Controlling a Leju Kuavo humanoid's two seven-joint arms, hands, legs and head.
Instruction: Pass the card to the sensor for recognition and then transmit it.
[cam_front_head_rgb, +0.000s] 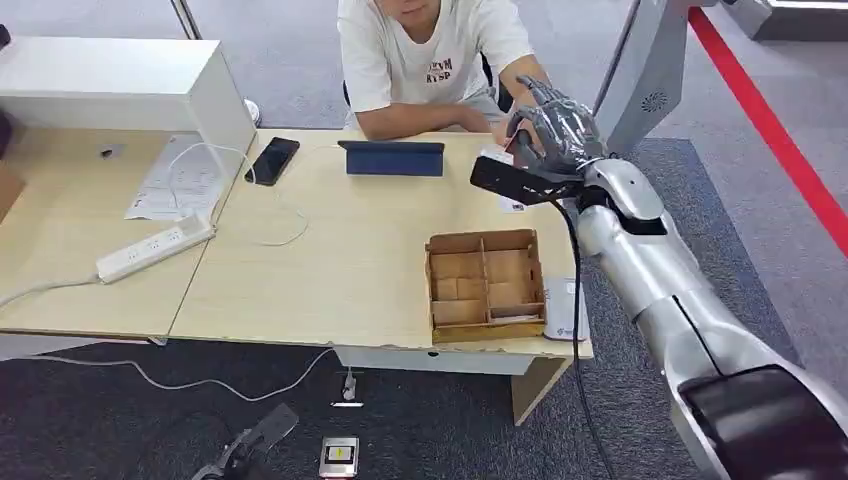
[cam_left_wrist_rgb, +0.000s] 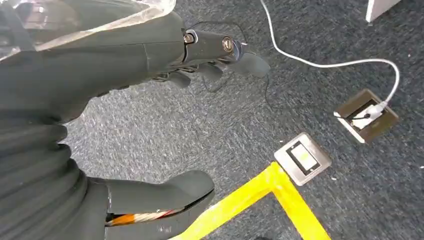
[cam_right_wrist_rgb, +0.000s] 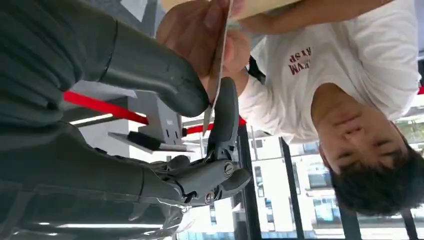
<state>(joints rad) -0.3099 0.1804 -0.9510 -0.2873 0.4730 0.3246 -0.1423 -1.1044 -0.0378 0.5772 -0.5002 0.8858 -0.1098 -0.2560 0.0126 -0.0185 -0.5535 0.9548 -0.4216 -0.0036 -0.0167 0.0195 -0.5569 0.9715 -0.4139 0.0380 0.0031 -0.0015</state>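
Note:
My right hand (cam_front_head_rgb: 553, 127) is raised over the table's far right corner, in front of a seated person (cam_front_head_rgb: 430, 50). In the right wrist view it pinches a thin card (cam_right_wrist_rgb: 217, 70), seen edge-on, between the thumb (cam_right_wrist_rgb: 160, 75) and a dark finger (cam_right_wrist_rgb: 227, 115). The person's hand (cam_right_wrist_rgb: 192, 30) grips the card's other end. A dark blue tablet-like device (cam_front_head_rgb: 392, 157) lies at the table's far edge, and a white flat device (cam_front_head_rgb: 566, 310) at the front right edge. My left hand (cam_left_wrist_rgb: 150, 125) hangs over the carpet, fingers apart, holding nothing.
A wooden compartment box (cam_front_head_rgb: 486, 283) sits on the table (cam_front_head_rgb: 330, 270) below my right arm. A black phone (cam_front_head_rgb: 272, 159), a power strip (cam_front_head_rgb: 155, 247) and a white cabinet (cam_front_head_rgb: 120, 85) stand to the left. Floor sockets (cam_left_wrist_rgb: 302, 158) and yellow tape (cam_left_wrist_rgb: 260, 192) lie below.

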